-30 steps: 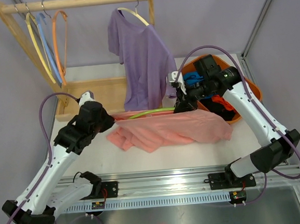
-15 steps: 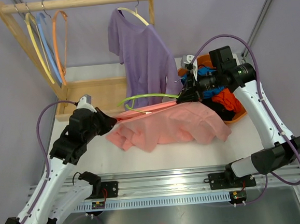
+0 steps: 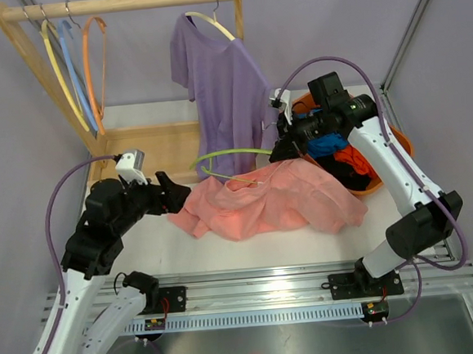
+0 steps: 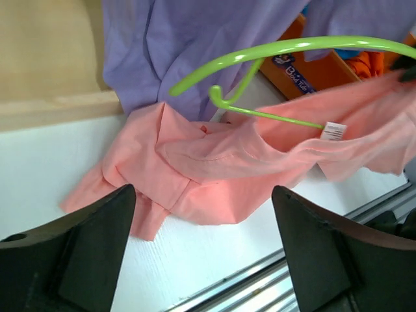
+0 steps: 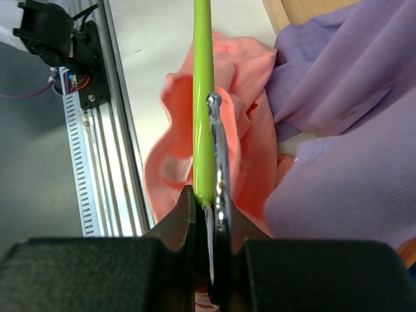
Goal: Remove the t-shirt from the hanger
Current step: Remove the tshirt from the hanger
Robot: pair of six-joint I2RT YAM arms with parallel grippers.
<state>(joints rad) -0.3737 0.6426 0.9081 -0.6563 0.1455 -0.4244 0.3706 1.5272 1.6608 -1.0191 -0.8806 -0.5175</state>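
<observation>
Now, with my right claw (image 3: 282, 149) pinched on the green hanger (image 3: 226, 154) over the 12 o'clock edge of the pink t-shirt (image 3: 271, 205) lying on the table (image 3: 226, 247), I should bring the hanger toward 8 o'clock, to my left claw (image 3: 175, 196) gaping empty at its 9 o'clock.

T-shirts: two, a salmon-pink cotton t-shirt (image 3: 271, 205) in front of the wooden clothes rack (image 3: 116, 3) and a purple t-shirt (image 3: 222, 96) hanging on it.
Hangers: five, a lime-green plastic hanger (image 3: 226, 151) in front of the rack; a yellow hanger (image 3: 61, 80), blue hanger (image 3: 75, 75), orange hanger (image 3: 87, 66) and cream hanger (image 3: 212, 21) on it.
Baskets: one orange plastic basket (image 3: 370, 188), right of the rack.
</observation>
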